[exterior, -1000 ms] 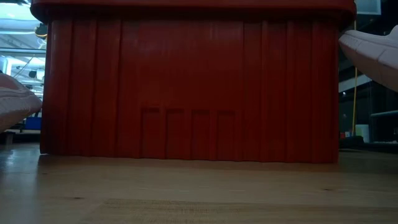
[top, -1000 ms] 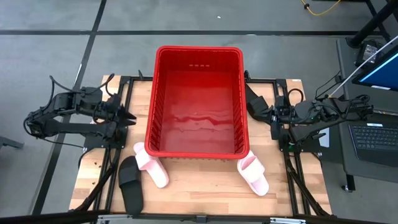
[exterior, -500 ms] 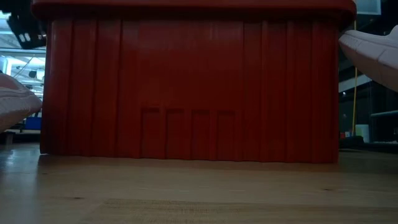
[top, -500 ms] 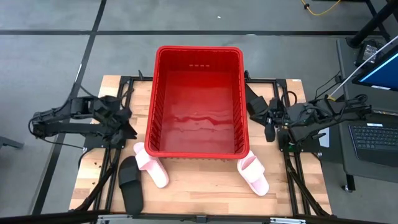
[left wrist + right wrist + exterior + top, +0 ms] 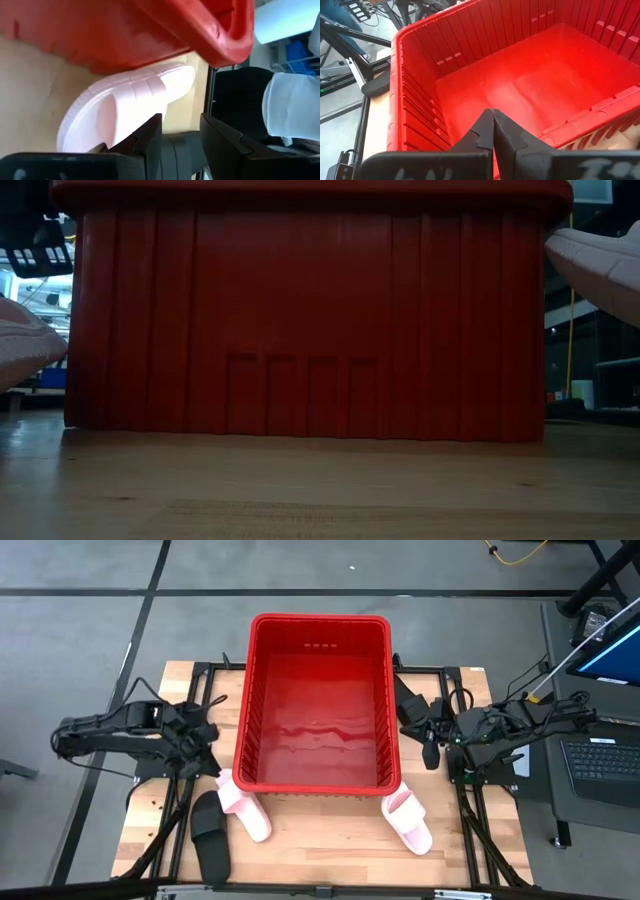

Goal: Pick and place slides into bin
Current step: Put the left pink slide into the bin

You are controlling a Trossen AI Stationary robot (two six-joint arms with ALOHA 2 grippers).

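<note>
One pink slide lies beside the bin; left gripper parted, empty.

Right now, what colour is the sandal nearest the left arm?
Pale pink sandal, clearest in the left wrist view.

Wooden table, red bin at centre, two pink slides against its near wall, black slide beside

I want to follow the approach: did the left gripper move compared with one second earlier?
Yes. The left gripper has moved toward the table's front edge along the bin, nearer the pink slide.
</note>
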